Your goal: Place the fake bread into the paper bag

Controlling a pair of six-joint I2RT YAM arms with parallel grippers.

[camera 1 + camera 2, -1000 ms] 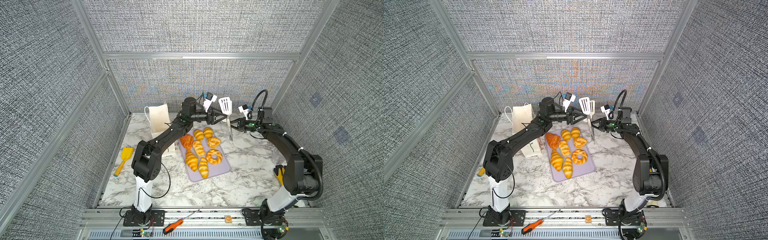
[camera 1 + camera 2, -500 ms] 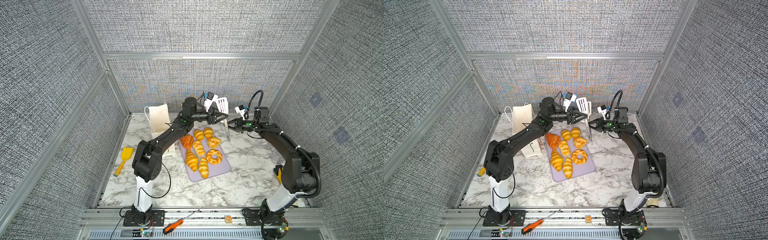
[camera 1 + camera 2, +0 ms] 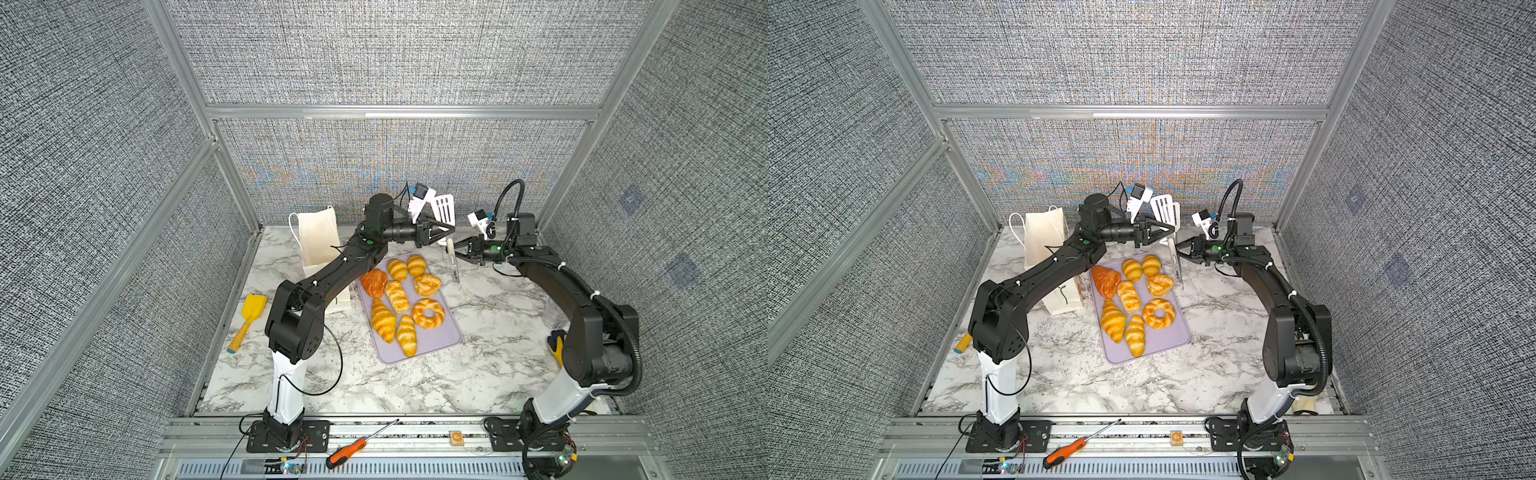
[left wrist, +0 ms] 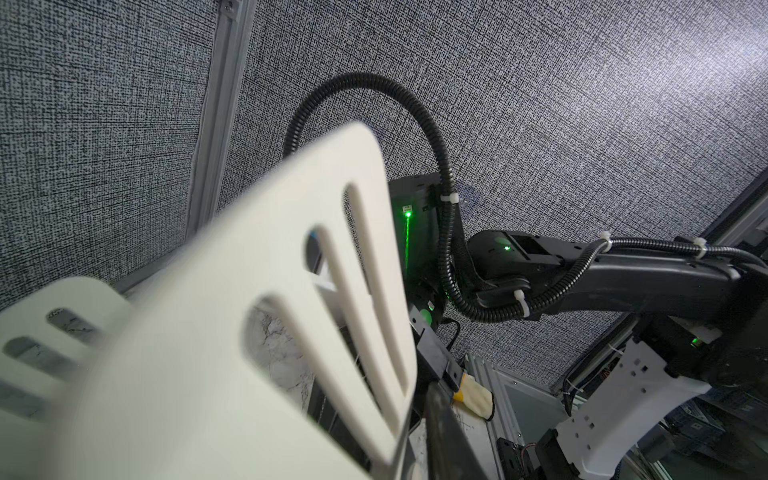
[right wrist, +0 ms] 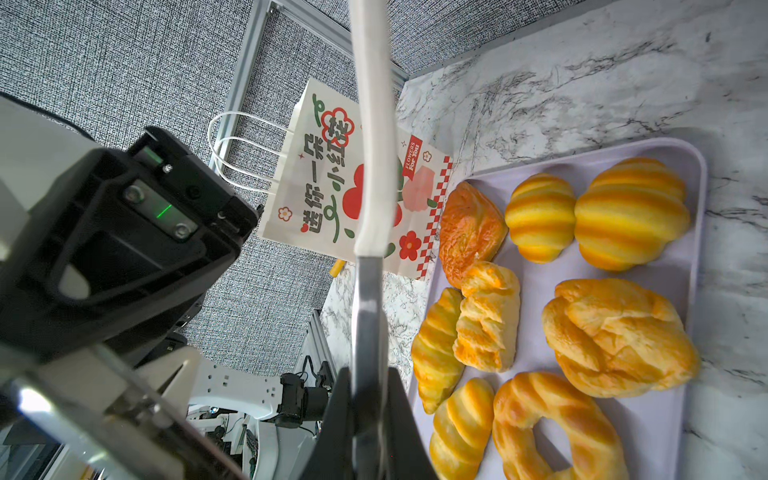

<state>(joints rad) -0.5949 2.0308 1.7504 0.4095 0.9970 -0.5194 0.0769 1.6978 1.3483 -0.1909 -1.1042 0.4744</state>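
eight pieces of glossy golden fake bread [image 3: 397,296], one of them reddish-brown, lie on the pale lilac rounded tray [image 3: 440,345] mid-frame on the marble desk [image 3: 498,374] in both top views. the tall white flower-printed paper bag [image 3: 318,237] sits just left of the tray. my right gripper [image 3: 456,249] is pressed together on the metal handle of the white slotted spatula [image 3: 451,210], upright by the tray's upper right corner. my left gripper [image 3: 449,232] is at the spatula's neck; i cannot tell whether it pinches it.

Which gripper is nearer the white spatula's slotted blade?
Left. The left gripper is at the neck just below the blade of the white spatula; the right gripper is shut on its handle farther down.
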